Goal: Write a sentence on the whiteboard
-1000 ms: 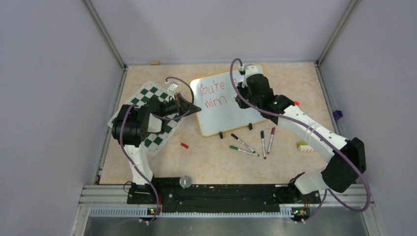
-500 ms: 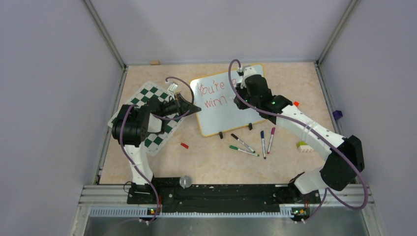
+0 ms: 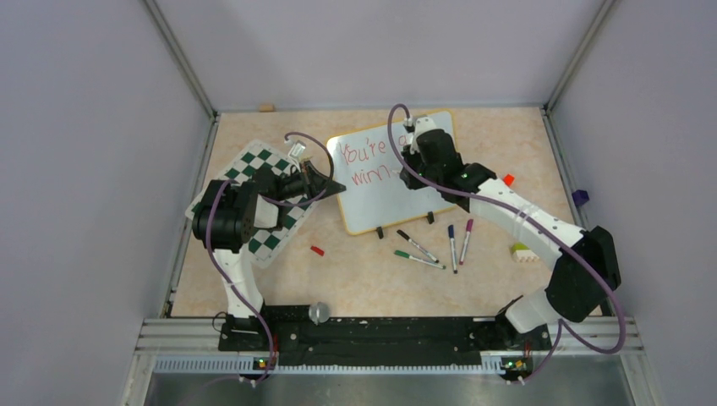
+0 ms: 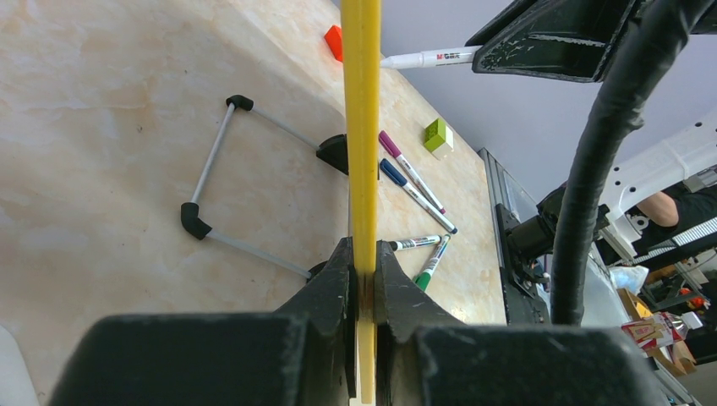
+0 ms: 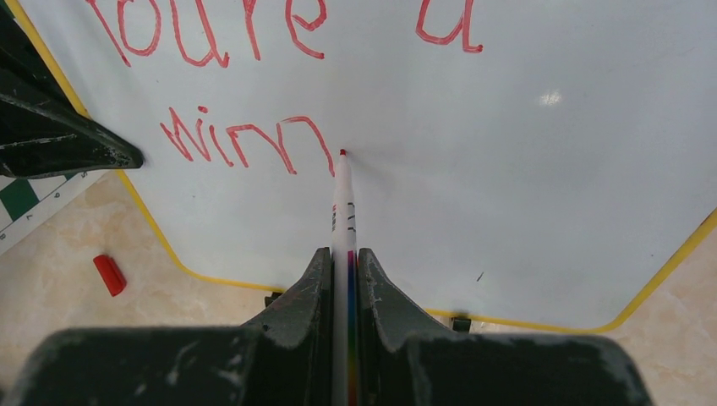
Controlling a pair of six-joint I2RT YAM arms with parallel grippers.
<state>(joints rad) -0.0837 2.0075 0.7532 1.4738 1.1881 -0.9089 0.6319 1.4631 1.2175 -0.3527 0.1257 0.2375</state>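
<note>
On the tan table (image 3: 372, 288), a whiteboard (image 3: 380, 207) with red words: "You're a winn". At its left edge, the left gripper (image 3: 336, 184), touching the frame. Over the end of the red words, the right gripper (image 3: 409, 169). Left of the board, under the left arm, a green-and-white chess mat (image 3: 249, 161). Just below the board, four markers (image 3: 452, 248). Farther left, a small red cap (image 3: 317, 250). Near the right arm, a small pale block (image 3: 524, 252).

Ahead of me on the desk (image 3: 355, 283): whiteboard (image 3: 387, 201) centre, chess mat (image 3: 254, 159) to its left, markers (image 3: 452, 247) just before it.
</note>
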